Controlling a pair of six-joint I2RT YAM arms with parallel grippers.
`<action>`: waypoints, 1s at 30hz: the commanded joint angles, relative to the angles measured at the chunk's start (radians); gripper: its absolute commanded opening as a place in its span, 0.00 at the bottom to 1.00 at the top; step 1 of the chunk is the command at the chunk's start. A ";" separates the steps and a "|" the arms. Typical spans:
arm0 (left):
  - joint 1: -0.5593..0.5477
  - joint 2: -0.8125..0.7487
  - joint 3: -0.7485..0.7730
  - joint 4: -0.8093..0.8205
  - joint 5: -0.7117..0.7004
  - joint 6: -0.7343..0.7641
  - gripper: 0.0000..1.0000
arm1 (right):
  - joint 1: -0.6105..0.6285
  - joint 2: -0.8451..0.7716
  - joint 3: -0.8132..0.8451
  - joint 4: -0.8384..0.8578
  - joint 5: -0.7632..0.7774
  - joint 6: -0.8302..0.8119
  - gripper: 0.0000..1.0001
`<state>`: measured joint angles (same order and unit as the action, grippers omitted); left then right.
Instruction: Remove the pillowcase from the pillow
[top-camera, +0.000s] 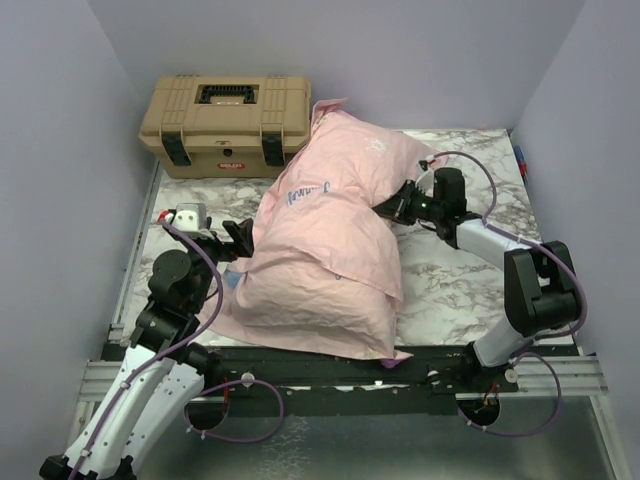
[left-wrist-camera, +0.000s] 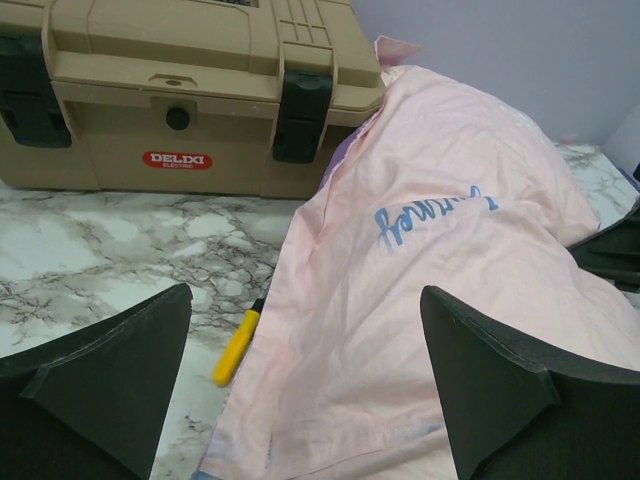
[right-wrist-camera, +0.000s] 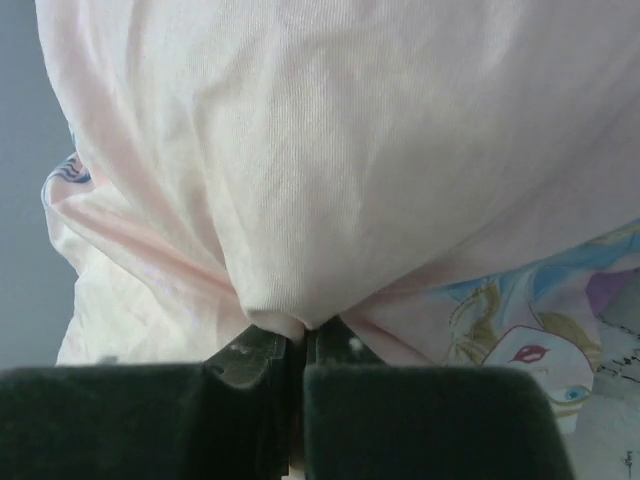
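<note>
Left gripper (top-camera: 237, 235): jaws flung wide with nothing gripped, sitting right at the pillowcase's left edge.
Tan toolbox (top-camera: 225, 125): ahead of the left jaws and a touch to their left, latches down, at the far edge of the marble table (top-camera: 450, 280).
Yellow handle (left-wrist-camera: 237, 347): on the marble just ahead of the gap in the left jaws, one end tucked under the fabric edge. Can't tell what tool it is.
Pillowcase (top-camera: 330, 230): pale pink side out and plump, running from the left jaws across to the right ones, its far corner against the toolbox.
Pillow: hidden inside the case.
Right gripper (top-camera: 385, 208): jaws pinched tight on a fold of pale pink fabric at the case's right flank, with the princess print just right of them.
</note>
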<state>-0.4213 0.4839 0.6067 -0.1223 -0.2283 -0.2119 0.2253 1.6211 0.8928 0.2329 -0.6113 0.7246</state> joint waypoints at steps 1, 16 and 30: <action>-0.004 0.015 0.004 -0.014 0.031 0.006 0.97 | 0.011 -0.066 -0.020 0.054 0.062 -0.013 0.00; -0.010 0.079 0.002 -0.016 0.054 -0.005 0.97 | 0.010 -0.632 -0.394 -0.216 0.946 0.173 0.00; -0.008 0.125 0.004 -0.022 0.053 -0.001 0.96 | 0.013 -0.717 -0.202 -0.547 0.674 -0.140 0.68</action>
<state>-0.4271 0.5987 0.6067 -0.1238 -0.1947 -0.2131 0.2352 0.9585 0.5819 -0.1188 0.1169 0.7300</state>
